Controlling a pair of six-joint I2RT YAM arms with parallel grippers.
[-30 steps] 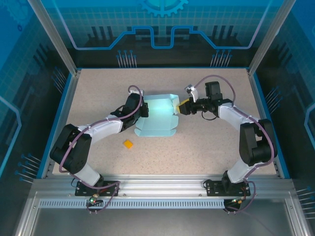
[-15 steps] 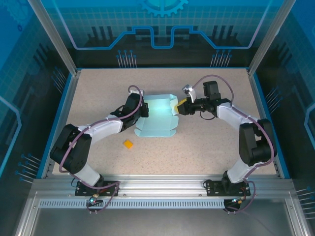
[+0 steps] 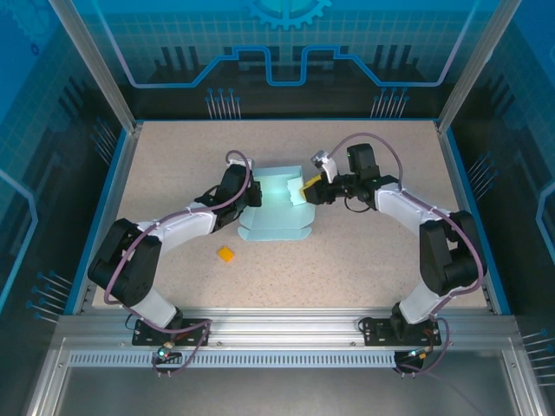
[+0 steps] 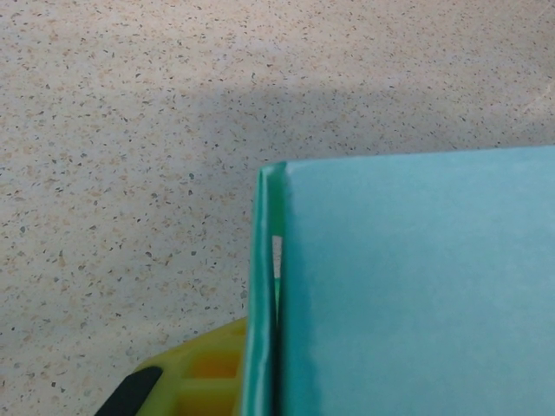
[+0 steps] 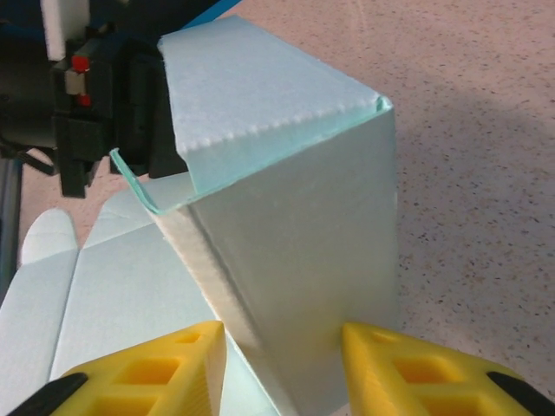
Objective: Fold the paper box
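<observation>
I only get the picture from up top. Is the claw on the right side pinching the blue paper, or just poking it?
Observer: The right wrist view shows the right gripper with its jaws apart. An upright panel of the paper box stands just past them, and I see no pinch.
Operator: Is the top of that panel bent?
Observer: Yes, a flap at its top bends back along a dotted crease.
Operator: What's the other claw doing?
Observer: In the left wrist view, one yellow finger of the left gripper sits against a thin raised side wall at the box's edge.
</observation>
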